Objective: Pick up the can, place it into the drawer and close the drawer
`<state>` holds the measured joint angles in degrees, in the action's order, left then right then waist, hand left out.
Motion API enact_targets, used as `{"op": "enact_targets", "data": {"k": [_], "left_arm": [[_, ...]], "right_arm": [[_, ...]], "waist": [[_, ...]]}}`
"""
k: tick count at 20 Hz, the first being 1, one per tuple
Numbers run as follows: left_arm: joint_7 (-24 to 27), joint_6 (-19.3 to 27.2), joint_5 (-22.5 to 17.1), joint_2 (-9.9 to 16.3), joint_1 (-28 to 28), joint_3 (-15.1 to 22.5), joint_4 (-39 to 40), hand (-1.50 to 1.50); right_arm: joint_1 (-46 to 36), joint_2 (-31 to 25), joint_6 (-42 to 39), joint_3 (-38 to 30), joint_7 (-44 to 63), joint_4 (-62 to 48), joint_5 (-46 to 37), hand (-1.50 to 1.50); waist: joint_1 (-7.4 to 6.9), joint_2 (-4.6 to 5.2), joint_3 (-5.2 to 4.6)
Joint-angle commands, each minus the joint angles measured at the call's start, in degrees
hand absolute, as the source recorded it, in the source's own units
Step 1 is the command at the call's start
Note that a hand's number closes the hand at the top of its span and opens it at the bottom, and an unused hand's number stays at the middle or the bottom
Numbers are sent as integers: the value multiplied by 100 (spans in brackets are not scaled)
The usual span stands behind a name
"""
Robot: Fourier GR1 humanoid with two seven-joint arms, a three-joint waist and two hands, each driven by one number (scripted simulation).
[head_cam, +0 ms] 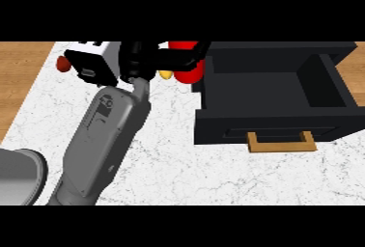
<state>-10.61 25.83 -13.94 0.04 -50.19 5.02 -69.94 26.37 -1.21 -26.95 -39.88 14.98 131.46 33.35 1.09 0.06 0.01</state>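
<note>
One red can shows, a rounded glossy body. The black fingers of the right hand lie curled across its middle, so that red shows only above and below them; the hand is gripping the can, and whether the can's base touches the desk cannot be told. One drawer stands pulled open just to the right of the hand, close beside the can: a matt black box with straight walls and a dark hollow inside, in which nothing shows. Its front panel carries a single squared handle of tan wood, nearer the viewer than the hand. One small yellow thing peeps out just below the hand, touching or nearly touching the can; its shape is too hidden to name. To the left of the hand stands one boxy white and black appliance, with an orange-red rounded thing at its far side, mostly covered. The desk is white marble with fine grey veins, and brown wood grain shows beyond its left and right edges. The right hand's smooth grey forearm runs from the lower edge up to the hand and covers much of the desk's left part. A grey upper part of the same arm shows at the lower left corner, well away from the hand.
</note>
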Motion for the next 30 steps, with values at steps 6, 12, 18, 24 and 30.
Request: {"op": "enact_targets", "data": {"k": [6, 12, 18, 24, 30], "left_arm": [[262, 768, -537, -4, -1246, 496, 1139, 150], [600, 739, -952, -4, -1771, 557, 1973, 150], [958, 1010, -1632, -4, -2371, 885, 2741, 150], [1007, 1100, -2222, -4, -2818, 1284, 3302, 150], [1177, 1423, -2676, -4, -3081, 1793, 3622, 150]], "right_arm": [[-361, 20, 15, 67, 11, -105, -260, -150], [-45, 117, -218, 48, -172, -78, -164, -150], [-245, 72, -207, 66, -220, -302, -240, -150], [-329, 118, 90, 322, -137, -112, -536, -150], [-433, -199, 135, 62, 182, -36, 30, -150]], "waist": [[38, 7, 2], [109, 15, 3], [188, 36, 6], [224, 55, 8], [285, 48, 8]]}}
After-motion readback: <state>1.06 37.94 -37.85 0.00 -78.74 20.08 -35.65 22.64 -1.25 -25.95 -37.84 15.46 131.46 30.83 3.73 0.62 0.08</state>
